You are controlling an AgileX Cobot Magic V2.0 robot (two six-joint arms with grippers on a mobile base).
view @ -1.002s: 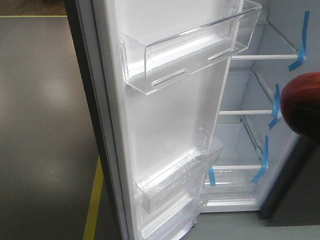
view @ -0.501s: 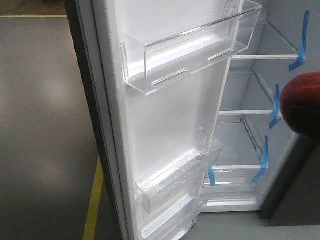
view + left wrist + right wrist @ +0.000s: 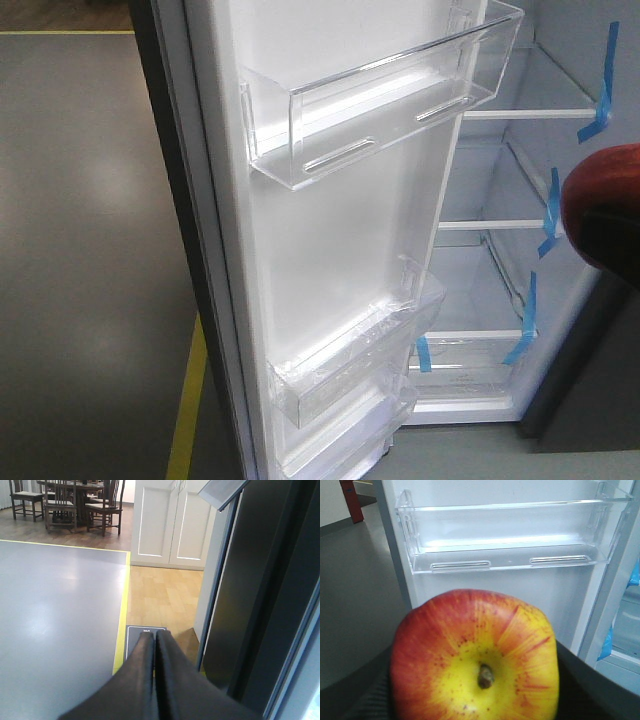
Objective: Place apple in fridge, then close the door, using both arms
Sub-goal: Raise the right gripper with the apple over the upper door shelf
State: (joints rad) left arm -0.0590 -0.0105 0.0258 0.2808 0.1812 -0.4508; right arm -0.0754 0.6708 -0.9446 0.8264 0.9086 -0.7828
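Note:
The apple [image 3: 475, 655], red with a yellow patch round its stem, fills the lower right wrist view, and my right gripper [image 3: 477, 687] is shut on it with dark fingers [image 3: 582, 680] at both sides. In the front view the apple [image 3: 608, 185] shows at the right edge, level with the fridge's [image 3: 500, 270] middle shelf. The door [image 3: 330, 230] stands open, its white inside and clear bins facing the apple. My left gripper [image 3: 153, 636] is shut on nothing, low beside the door's dark outer face [image 3: 260, 605].
A clear upper door bin [image 3: 510, 535] lies straight beyond the apple. Blue tape strips [image 3: 548, 210] mark the shelf edges. Grey floor with a yellow line [image 3: 121, 625] lies left of the door. White cabinets [image 3: 170, 522] and chairs [image 3: 60, 505] stand far off.

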